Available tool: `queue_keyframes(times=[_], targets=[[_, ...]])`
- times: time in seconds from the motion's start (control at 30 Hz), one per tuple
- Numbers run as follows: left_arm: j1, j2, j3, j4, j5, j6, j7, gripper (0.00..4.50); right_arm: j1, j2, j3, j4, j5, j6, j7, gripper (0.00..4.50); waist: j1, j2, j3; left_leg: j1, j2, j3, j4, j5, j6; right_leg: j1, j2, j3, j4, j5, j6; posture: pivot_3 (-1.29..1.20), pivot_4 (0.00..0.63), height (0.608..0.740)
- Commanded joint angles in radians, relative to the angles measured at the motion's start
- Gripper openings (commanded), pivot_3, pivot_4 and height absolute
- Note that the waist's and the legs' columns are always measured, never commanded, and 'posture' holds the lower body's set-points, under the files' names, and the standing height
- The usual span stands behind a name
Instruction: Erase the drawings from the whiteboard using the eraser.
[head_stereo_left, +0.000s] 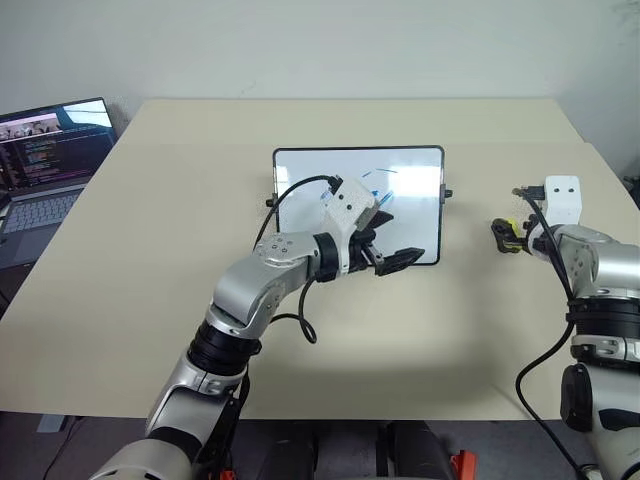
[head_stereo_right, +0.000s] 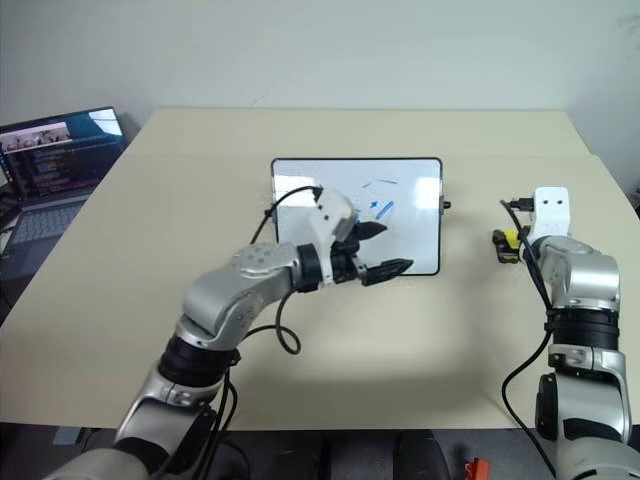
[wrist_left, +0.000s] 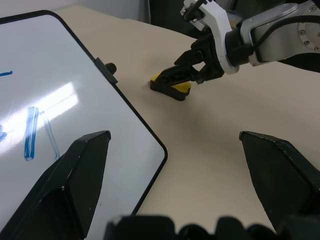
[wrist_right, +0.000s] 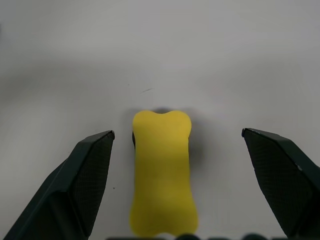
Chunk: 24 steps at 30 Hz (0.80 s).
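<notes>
Right gripper (wrist_right: 177, 145) spread wide around the eraser (wrist_right: 162, 170).
Left gripper (head_stereo_left: 393, 245) hovered wide open over the whiteboard (head_stereo_left: 300, 170), its drawings (head_stereo_right: 381, 207) unerased.

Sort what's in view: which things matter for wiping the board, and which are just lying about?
For the job:
whiteboard
blue drawings
yellow eraser, between the open right tool fingers
open left tool, over the board

Lying about:
laptop, at the table's left edge
</notes>
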Motion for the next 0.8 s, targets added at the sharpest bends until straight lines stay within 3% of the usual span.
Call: queue_keyframes(times=[0.03, 0.2, 0.23, 0.3, 0.57, 0.8], targets=[[-0.024, -0.014, 0.0, -0.037, 0.003, 0.0, -0.008, 4.5, 0.008, -0.017, -0.02, -0.04, 0.007, -0.005, 0.005, 4.49, 0.0, 0.0, 0.0, 0.0, 0.0, 0.0, 0.0, 0.0, 0.0, 0.0, 0.0, 0.0, 0.0, 0.0, 0.0, 0.0, 0.15, 0.74], [-0.019, -0.01, -0.003, -0.051, 0.007, 0.008, -0.018, 4.5, 0.017, -0.01, -0.018, -0.027, 0.007, -0.022, 0.003, 4.49, -0.001, 0.0, 0.0, 0.0, 0.0, 0.0, 0.0, 0.0, 0.0, 0.0, 0.0, 0.0, 0.0, 0.0, 0.0, 0.0, 0.15, 0.74], [-0.018, -0.007, -0.001, -0.053, 0.006, 0.009, -0.02, 4.5, 0.018, -0.009, -0.018, -0.016, 0.005, -0.032, 0.001, 4.32, -0.001, 0.0, 0.0, 0.0, 0.0, 0.0, 0.0, 0.0, 0.0, 0.0, 0.0, 0.0, 0.0, 0.0, 0.0, 0.0, 0.15, 0.74], [-0.016, -0.004, 0.003, -0.056, 0.005, 0.013, -0.024, 4.5, 0.019, -0.006, -0.017, -0.003, 0.002, -0.045, -0.001, 3.84, -0.001, 0.0, 0.0, 0.0, 0.0, 0.0, 0.0, 0.0, 0.0, 0.0, 0.0, 0.0, 0.0, 0.0, 0.0, 0.0, 0.15, 0.74], [-0.004, 0.011, 0.019, -0.067, 0.012, 0.019, -0.021, 4.5, 0.023, 0.007, -0.003, 0.049, -0.006, -0.083, -0.006, 1.11, 0.0, 0.0, 0.0, 0.0, 0.0, 0.0, 0.001, 0.0, 0.0, 0.0, 0.0, 0.0, 0.0, 0.0, 0.0, 0.0, 0.15, 0.74], [0.005, 0.017, 0.032, -0.077, 0.01, 0.022, -0.012, 4.5, 0.023, 0.016, -0.005, 0.049, -0.006, -0.089, -0.018, 0.96, -0.001, 0.0, 0.0, 0.0, 0.0, 0.0, 0.001, 0.0, 0.0, 0.0, 0.0, 0.0, 0.001, 0.0, 0.0, 0.0, 0.15, 0.74]])
